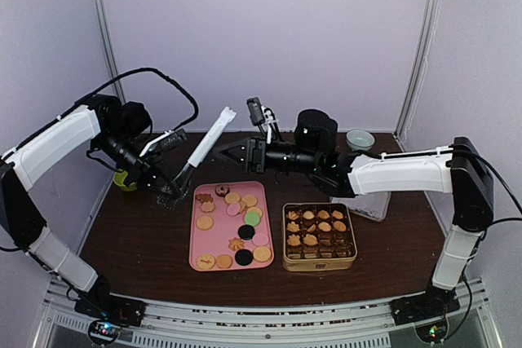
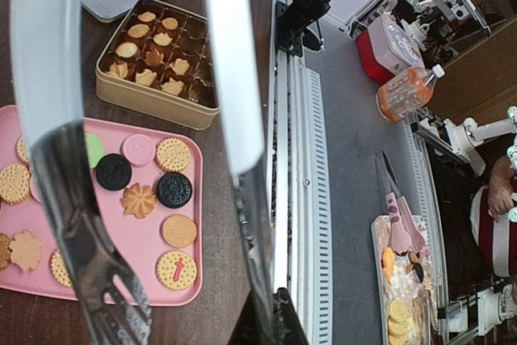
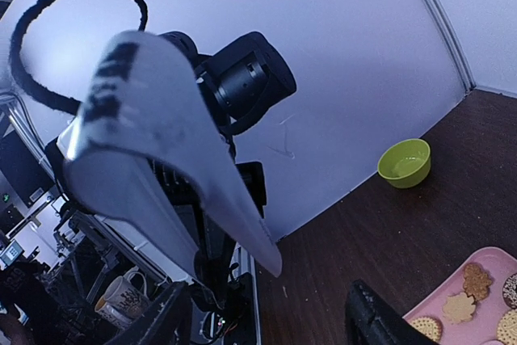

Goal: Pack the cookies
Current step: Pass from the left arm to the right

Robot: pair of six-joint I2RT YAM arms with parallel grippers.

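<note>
My left tool (image 1: 165, 178) is clenched on the white-handled metal tongs (image 1: 208, 140), and my right tool (image 1: 227, 152) is released. The square gold tin (image 1: 320, 266), just right of the pink plastic tray (image 1: 196, 260), is partly filled. Many small round cookies (image 1: 232, 226) lie on that tray, not yet packed.

tan, pink, black, green cookies (image 1: 245, 232) lie flat on pink tray (image 1: 196, 263), more fill tin (image 1: 320, 266).

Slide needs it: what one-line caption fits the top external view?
Left claw holds tongs beside the pink tray of cookies; open right claw beside their handle end.
</note>
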